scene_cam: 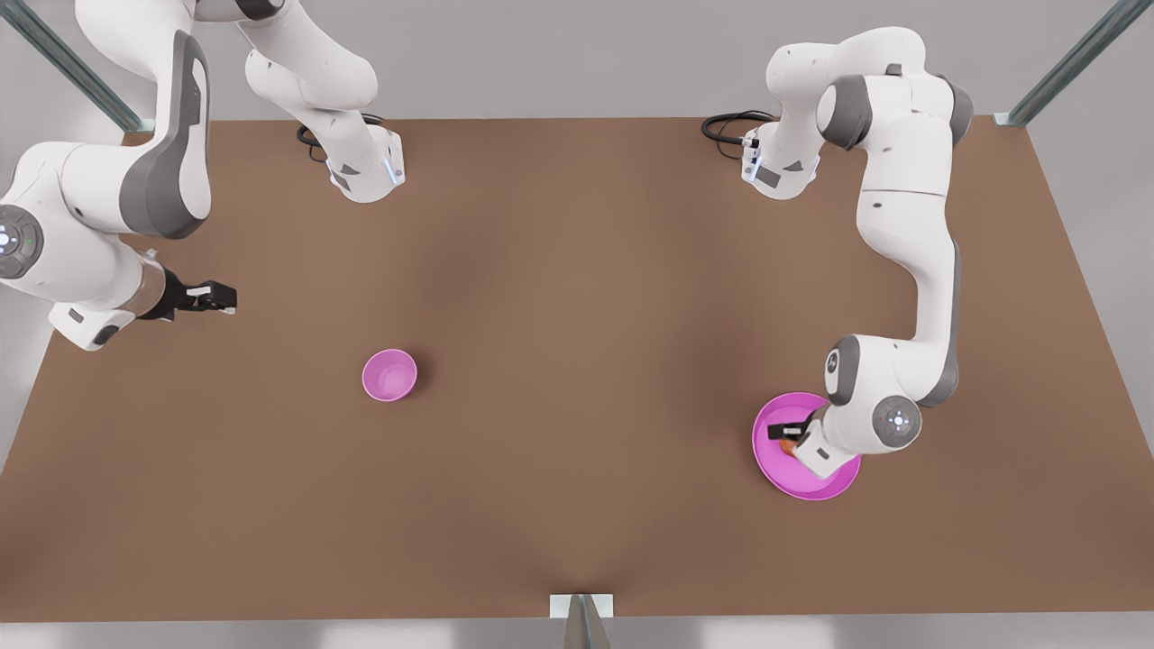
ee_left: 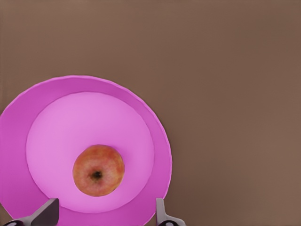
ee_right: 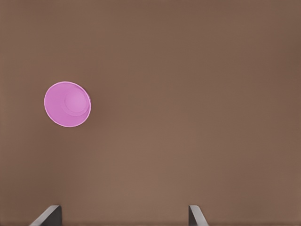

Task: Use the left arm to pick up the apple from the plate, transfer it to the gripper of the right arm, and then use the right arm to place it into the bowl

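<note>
A red-yellow apple lies on the pink plate, stem hollow facing up. My left gripper hangs open just above it, one finger on each side and neither touching. In the front view this gripper is over the plate on the front view's right, and it hides most of the apple. The small pink bowl stands left of the table's middle. My right gripper waits open above the table at the front view's left, short of the bowl.
Both arm bases stand at the far edge of the brown table, each with a black cable beside it. Bare tabletop lies between bowl and plate.
</note>
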Controlling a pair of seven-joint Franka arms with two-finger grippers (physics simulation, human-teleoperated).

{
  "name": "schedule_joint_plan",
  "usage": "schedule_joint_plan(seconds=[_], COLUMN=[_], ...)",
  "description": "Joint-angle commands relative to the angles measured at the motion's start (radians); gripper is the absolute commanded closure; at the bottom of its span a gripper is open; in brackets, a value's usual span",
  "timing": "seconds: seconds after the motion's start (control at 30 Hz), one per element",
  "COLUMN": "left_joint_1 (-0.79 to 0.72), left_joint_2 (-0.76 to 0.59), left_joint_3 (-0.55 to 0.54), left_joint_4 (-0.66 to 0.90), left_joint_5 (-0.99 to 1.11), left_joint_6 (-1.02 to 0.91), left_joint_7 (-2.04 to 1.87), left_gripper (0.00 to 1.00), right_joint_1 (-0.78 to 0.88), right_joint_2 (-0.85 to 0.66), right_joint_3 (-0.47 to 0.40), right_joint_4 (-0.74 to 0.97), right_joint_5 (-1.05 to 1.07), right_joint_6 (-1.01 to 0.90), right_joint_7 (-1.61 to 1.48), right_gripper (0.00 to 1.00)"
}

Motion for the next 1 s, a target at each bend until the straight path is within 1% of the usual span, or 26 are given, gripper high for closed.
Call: schedule_joint_plan(seconds=[0.0, 0.1, 0.27, 0.63, 0.83, 0.97], left_joint_1=[0.0, 0.002, 0.002, 0.007, 0.007, 0.01], left_joint_2=[0.008, 0.035, 0.031, 0.064, 0.091, 0.089], left_joint_3=[0.004, 0.015, 0.023, 0.023, 0.023, 0.023], left_joint_4=[0.0, 0.0, -0.056, -0.06, -0.08, -0.085], left_joint_5=[0.002, 0.002, 0.002, 0.001, 0.001, -0.001], left_joint_6=[0.09, 0.09, 0.09, 0.091, 0.174, 0.177], left_joint_7=[0.013, 0.013, 0.013, 0.012, 0.012, 0.012], left_gripper=[0.0, 0.0, 0.0, 0.0, 0.0, 0.0], right_joint_1=[0.002, 0.002, 0.012, 0.003, 0.005, 0.02], right_joint_2=[-0.001, -0.001, 0.002, 0.011, 0.011, 0.011], right_joint_3=[0.0, 0.0, 0.003, 0.005, 0.005, 0.008], right_joint_4=[-0.001, -0.003, -0.003, -0.016, -0.016, -0.024], right_joint_5=[-0.001, -0.006, -0.041, -0.031, -0.035, -0.041], right_joint_6=[0.004, 0.006, 0.009, 0.012, 0.013, 0.019], right_joint_7=[-0.014, -0.015, -0.025, -0.025, -0.025, -0.023], right_gripper=[0.0, 0.0, 0.0, 0.0, 0.0, 0.0])
